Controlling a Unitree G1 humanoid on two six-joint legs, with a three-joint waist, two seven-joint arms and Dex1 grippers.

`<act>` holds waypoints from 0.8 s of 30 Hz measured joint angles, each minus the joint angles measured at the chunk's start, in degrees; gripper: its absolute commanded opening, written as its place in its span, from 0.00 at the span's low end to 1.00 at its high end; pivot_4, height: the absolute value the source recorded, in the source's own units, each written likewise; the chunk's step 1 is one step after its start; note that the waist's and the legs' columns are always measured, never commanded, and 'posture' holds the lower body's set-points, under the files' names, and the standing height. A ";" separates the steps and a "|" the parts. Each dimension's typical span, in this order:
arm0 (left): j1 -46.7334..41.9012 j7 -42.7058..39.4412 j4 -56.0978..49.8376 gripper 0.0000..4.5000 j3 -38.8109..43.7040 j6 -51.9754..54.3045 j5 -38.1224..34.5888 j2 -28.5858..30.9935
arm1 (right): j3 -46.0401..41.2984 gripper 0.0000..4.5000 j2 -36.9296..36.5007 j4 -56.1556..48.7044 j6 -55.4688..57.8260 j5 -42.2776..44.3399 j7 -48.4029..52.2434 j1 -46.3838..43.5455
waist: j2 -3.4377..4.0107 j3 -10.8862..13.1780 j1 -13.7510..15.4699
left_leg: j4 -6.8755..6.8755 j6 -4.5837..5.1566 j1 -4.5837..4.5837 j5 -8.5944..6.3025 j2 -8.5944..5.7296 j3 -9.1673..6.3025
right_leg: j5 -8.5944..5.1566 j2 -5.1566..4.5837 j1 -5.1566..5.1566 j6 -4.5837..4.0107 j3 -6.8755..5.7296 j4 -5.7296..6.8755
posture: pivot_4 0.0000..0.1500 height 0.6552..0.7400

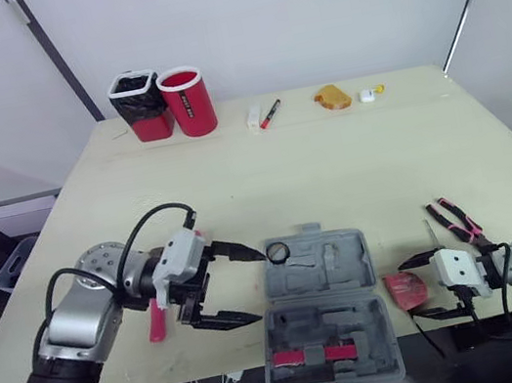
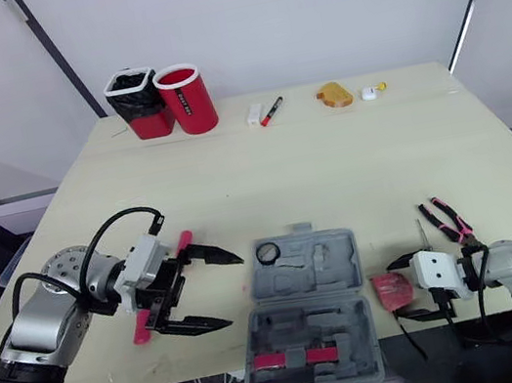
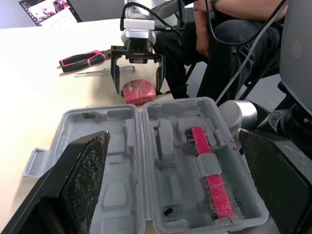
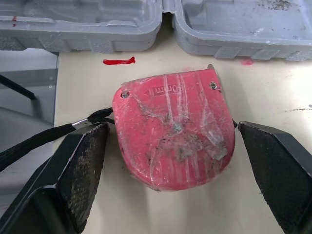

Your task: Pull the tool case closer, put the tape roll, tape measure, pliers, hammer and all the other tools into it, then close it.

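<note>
The open grey plastic tool case (image 1: 327, 313) lies at the near edge of the pale worktop (image 1: 331, 168), with a small black tape roll (image 1: 278, 251) already sitting in the 11 o'clock corner of its far half. The flat red tape measure (image 4: 173, 141) lies on the worktop just beside the case, at its 3 o'clock. The right gripper (image 1: 411, 292) has its jaws spread wide, one on each side of the tape measure and seemingly not yet touching it. Picking up this tape measure appears to be the step in hand.

To do it well, the jaws should close evenly on the two rounded edges, centred on the body so it does not pivot out. The black wrist strap (image 4: 39, 136) trails past one jaw and could get pinched or snag. The carry towards 9 o'clock is short, so a low lift over the case wall should do.

The left gripper (image 1: 258, 284) hovers at the case's 9 o'clock, jaws wide and empty. The pink-handled pliers (image 1: 454, 219) wait at 2 o'clock.
</note>
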 measured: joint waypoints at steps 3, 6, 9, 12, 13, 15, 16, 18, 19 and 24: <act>0.01 0.00 0.00 1.00 0.00 -0.01 0.00 0.00 | 0.31 0.99 -0.01 0.07 -0.05 -0.07 0.46 -0.47 | 0.00 0.00 0.01 | 0.00 0.00 0.01 0.00 0.00 0.01 | 0.00 0.00 0.00 0.00 0.01 0.00 | 1.00 1.00; 0.00 0.00 0.02 1.00 0.00 -0.04 0.01 -0.07 | 1.46 0.99 -0.01 1.18 -0.45 -0.79 1.69 -2.28 | 0.00 0.00 -0.07 | -0.01 0.00 0.05 0.00 0.02 0.07 | 0.00 0.02 0.00 0.00 0.06 0.00 | 1.00 1.00; 0.00 -0.01 0.17 1.00 -0.01 -0.21 0.04 -0.07 | 2.07 0.99 0.19 2.17 -0.44 -1.02 3.04 -3.68 | 0.00 0.00 -0.05 | -0.01 0.00 0.05 0.00 0.03 0.08 | 0.00 0.03 0.00 -0.01 0.07 0.00 | 1.00 1.00; 0.00 -0.02 0.49 1.00 -0.01 -0.37 0.11 -0.07 | 2.55 0.99 0.19 2.69 -0.44 -1.16 4.14 -4.45 | 0.00 0.00 -0.03 | -0.01 0.00 0.05 0.00 0.04 0.09 | 0.00 0.03 0.00 -0.01 0.07 0.00 | 1.00 1.00; 0.00 -0.02 0.62 1.00 -0.01 -0.38 0.12 -0.07 | 2.60 0.99 0.20 2.92 -0.47 -1.16 4.48 -4.66 | 0.00 0.00 -0.02 | -0.01 0.00 0.05 0.00 0.04 0.09 | 0.00 0.03 0.00 -0.01 0.08 0.00 | 1.00 1.00; 0.00 -0.02 0.62 1.00 -0.01 -0.42 0.13 -0.07 | 2.63 0.88 0.20 3.47 -0.60 -1.00 5.07 -4.83 | 0.00 0.00 0.01 | -0.01 0.00 0.05 0.00 0.04 0.11 | 0.00 0.02 0.00 -0.01 0.08 -0.01 | 1.00 1.00; 0.01 -0.02 0.63 1.00 -0.01 -0.44 0.13 -0.07 | 2.69 0.80 0.20 3.51 -0.68 -1.00 5.27 -4.82 | 0.00 0.00 0.02 | -0.01 0.00 0.05 0.00 0.04 0.11 | 0.00 0.02 0.00 -0.01 0.08 -0.01 | 1.00 1.00; 0.04 -0.02 0.70 1.00 -0.01 -0.54 0.14 -0.07 | 2.86 0.67 0.20 3.59 -1.06 -1.01 5.56 -4.81 | 0.00 0.00 0.02 | -0.01 0.00 0.05 0.00 0.04 0.13 | 0.00 0.02 0.00 -0.01 0.10 -0.01 | 1.00 1.00; 0.05 -0.03 0.70 1.00 -0.01 -0.62 0.14 -0.07 | 2.86 0.67 0.20 3.61 -1.06 -1.01 5.52 -4.81 | 0.00 0.00 0.02 | -0.01 0.00 0.05 0.00 0.04 0.13 | 0.01 0.02 0.01 -0.01 0.11 -0.01 | 1.00 1.00; 0.09 -0.05 0.72 1.00 -0.01 -0.85 0.13 -0.07 | 2.60 0.67 0.13 3.20 -0.66 -0.75 4.98 -4.22 | 0.00 0.00 0.02 | -0.01 0.00 0.08 0.00 0.04 0.14 | 0.00 0.02 0.02 -0.02 0.11 0.00 | 1.00 1.00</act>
